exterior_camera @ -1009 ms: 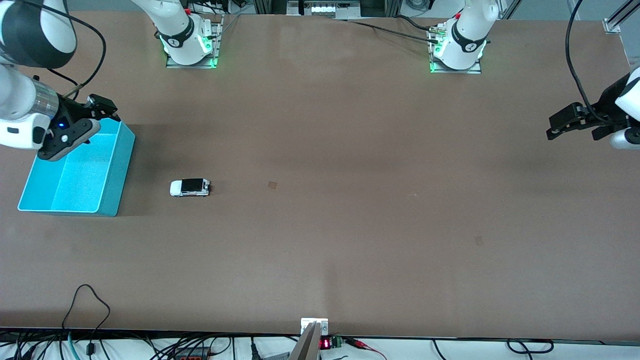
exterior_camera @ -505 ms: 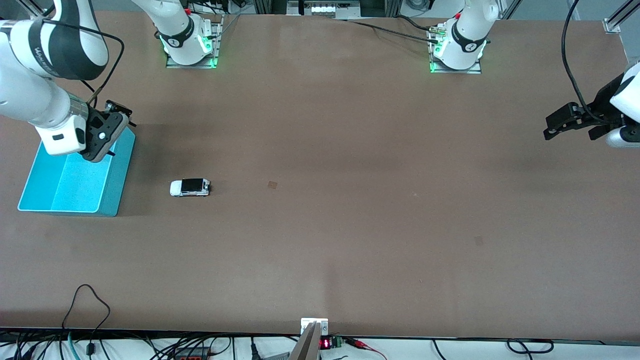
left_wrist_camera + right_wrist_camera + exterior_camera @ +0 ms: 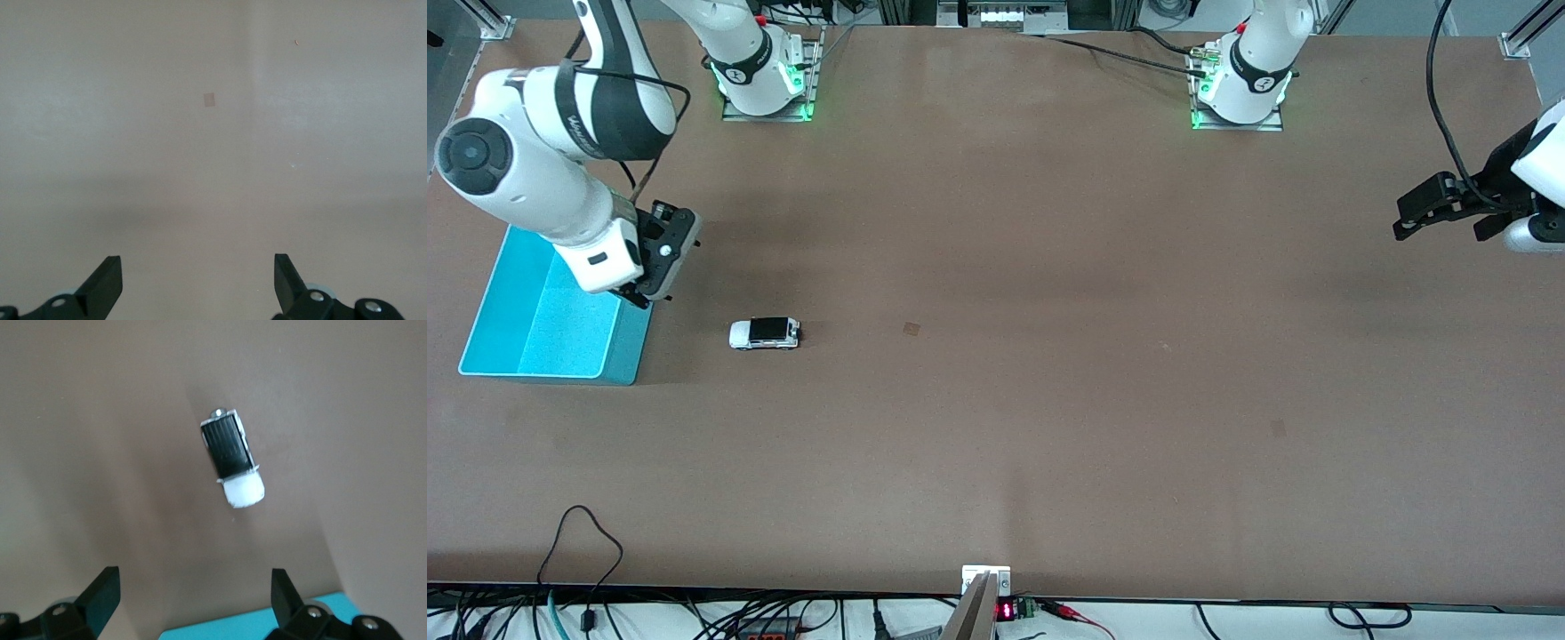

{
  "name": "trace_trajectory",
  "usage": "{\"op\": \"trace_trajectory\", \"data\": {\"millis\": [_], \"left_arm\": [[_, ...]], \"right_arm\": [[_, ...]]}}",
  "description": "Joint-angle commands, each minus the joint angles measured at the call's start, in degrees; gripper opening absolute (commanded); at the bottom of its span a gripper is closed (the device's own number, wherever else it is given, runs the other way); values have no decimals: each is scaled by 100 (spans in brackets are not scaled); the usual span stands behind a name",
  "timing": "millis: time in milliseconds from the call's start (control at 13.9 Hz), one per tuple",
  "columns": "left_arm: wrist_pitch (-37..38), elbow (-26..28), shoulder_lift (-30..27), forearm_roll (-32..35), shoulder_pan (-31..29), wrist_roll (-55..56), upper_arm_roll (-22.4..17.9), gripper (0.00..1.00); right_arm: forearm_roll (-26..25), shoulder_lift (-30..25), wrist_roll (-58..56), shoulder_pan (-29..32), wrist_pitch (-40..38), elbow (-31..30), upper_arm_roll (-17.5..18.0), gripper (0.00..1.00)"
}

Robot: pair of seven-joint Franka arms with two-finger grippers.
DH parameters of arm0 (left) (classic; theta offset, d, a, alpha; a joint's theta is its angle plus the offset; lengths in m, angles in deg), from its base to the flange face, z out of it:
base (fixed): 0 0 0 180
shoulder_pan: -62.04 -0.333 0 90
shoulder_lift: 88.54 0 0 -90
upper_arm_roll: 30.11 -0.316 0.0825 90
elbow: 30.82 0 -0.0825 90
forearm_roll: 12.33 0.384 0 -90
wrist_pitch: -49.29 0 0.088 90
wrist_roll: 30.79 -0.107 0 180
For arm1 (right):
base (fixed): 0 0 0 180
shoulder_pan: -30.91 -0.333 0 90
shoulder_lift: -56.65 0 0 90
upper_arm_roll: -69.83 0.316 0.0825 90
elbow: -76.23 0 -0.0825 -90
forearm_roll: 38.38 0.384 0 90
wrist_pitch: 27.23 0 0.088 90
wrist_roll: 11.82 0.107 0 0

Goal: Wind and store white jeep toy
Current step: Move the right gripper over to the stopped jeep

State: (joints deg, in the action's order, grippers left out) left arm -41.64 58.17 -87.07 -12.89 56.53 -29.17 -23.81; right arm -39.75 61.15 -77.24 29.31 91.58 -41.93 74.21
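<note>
The white jeep toy (image 3: 764, 333), with its black roof panel, stands on the brown table beside the cyan bin (image 3: 551, 338), toward the right arm's end. In the right wrist view the jeep (image 3: 232, 457) lies ahead of the fingers, apart from them. My right gripper (image 3: 660, 267) is open and empty, up in the air over the bin's wall that faces the jeep; the bin's corner (image 3: 260, 628) shows between its fingertips (image 3: 101, 588). My left gripper (image 3: 1409, 218) waits open over bare table at the left arm's end, nothing between its fingertips (image 3: 287, 273).
The two arm bases (image 3: 763, 76) (image 3: 1240, 84) stand along the table's edge farthest from the front camera. A small dark patch (image 3: 911, 329) marks the tabletop near the middle. Cables (image 3: 587, 533) hang at the table's edge nearest the front camera.
My right arm has swung from over the bin's inside toward the jeep, its gripper now over the bin's wall. The left gripper has barely shifted. The jeep has not moved.
</note>
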Motion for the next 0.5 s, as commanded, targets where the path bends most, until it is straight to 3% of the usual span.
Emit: {"op": "trace_trajectory", "data": {"millis": [0,433], "left_arm": [[13,136,-112,-111,-82,-30,3,100],[-110,136,-59,-94,-82,-30,-41,100]], "right_arm": [[-100,252,-443,55,369,-23,81,100],[-126,464,-551,46,1195,-515,160,100]]}}
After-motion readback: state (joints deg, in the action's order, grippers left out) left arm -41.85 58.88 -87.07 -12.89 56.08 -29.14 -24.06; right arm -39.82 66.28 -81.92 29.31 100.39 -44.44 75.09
